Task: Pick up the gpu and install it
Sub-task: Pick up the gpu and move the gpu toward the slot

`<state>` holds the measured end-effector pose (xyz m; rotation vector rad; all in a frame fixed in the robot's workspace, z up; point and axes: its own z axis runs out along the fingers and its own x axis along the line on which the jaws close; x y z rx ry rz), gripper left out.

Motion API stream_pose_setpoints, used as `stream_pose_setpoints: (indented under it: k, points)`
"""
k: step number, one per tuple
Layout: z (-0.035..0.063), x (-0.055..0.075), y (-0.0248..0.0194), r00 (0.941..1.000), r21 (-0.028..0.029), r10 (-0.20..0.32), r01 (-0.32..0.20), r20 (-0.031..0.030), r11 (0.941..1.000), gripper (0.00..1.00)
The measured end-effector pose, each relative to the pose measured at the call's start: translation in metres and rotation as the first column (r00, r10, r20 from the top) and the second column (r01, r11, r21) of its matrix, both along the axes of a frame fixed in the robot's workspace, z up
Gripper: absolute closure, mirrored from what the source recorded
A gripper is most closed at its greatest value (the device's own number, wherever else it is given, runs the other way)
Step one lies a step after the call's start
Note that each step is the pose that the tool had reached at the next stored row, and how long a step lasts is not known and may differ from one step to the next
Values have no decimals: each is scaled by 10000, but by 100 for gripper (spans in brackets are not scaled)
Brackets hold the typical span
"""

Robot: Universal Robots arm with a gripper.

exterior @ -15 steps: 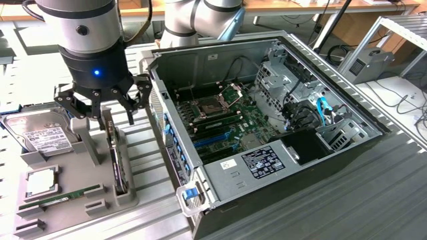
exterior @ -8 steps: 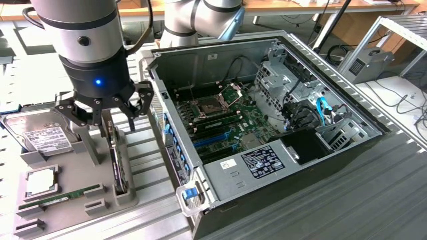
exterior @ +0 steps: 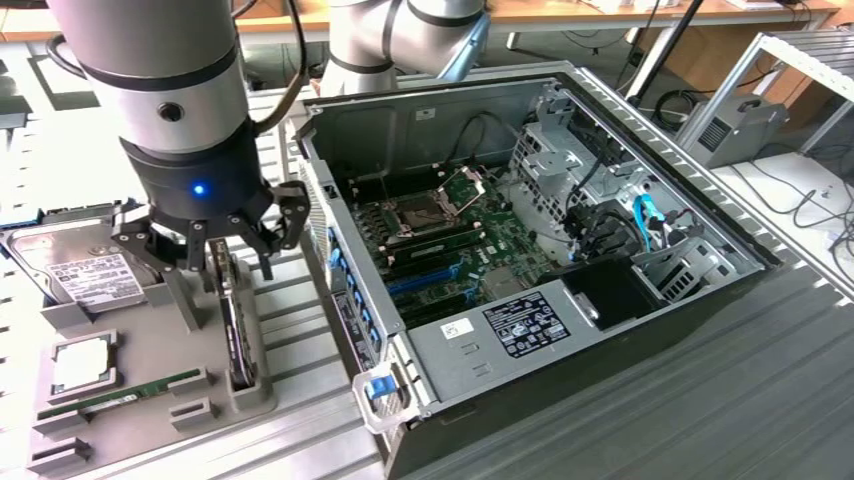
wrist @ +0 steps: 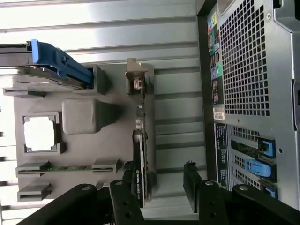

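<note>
- Green circuit-board gpu with the black fan cooler [wrist: 140,140] is standing on its edge in a slot of the grey plastic parts holder [wrist: 79,150], along the side nearest the computer.
- My black claw [exterior: 214,262] hangs right over it, spread wide and gripping nothing. From the wrist, the card's edge runs between the two fingers [wrist: 192,183], but much closer to one than the other.
- I reckon that offset matters. One pad would land first and shove the card sideways in its slot, so I'd centre across it before squeezing.
- I'd also come straight down and pinch the stiff board and cooler body, not the fan.
- Neighbours in the holder are the narrow green RAM stick [exterior: 127,393], the square silver processor [exterior: 83,365] and the silver hard drive with the white label [exterior: 80,265], all on the card's far side from the computer.
- On the exterior view's right, the open grey metal computer case [exterior: 534,250] lies just beside the holder with its motherboard exposed.
</note>
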<state>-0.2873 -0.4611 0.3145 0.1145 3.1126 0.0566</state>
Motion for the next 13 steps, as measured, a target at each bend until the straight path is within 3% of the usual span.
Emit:
stream_pose_setpoints:
  k: [6,13]
  points:
    - [-59,-98,-14,10000,0,2,-2,0,10000,46]
    - [-97,-119,-13,10000,1,3,-3,1,10000,46]
